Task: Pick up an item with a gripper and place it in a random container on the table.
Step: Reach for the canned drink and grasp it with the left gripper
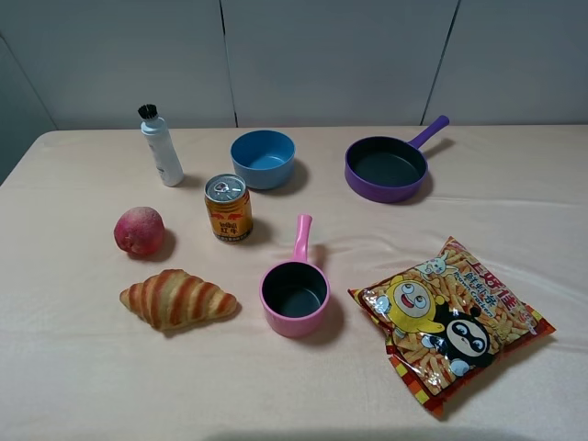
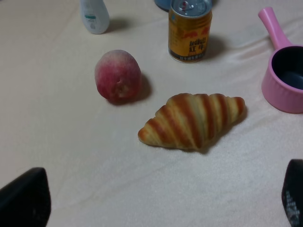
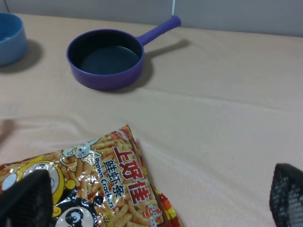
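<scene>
The gold-yellow can (image 1: 228, 208) with red markings stands upright on the table (image 1: 514, 220), left of the middle; it also shows in the left wrist view (image 2: 190, 29). The pink saucepan (image 1: 294, 292) sits in front of it, empty, handle pointing away; the left wrist view shows part of it (image 2: 284, 71). No arm shows in the exterior high view. My left gripper (image 2: 158, 208) is open and empty above the cloth, with the croissant between it and the can. My right gripper (image 3: 156, 203) is open and empty over the snack bag.
A peach (image 1: 139, 230) and a croissant (image 1: 178, 299) lie at the left. A white bottle (image 1: 161, 147), a blue bowl (image 1: 263, 158) and a purple frying pan (image 1: 387, 167) stand at the back. A snack bag (image 1: 448, 322) lies at the front right.
</scene>
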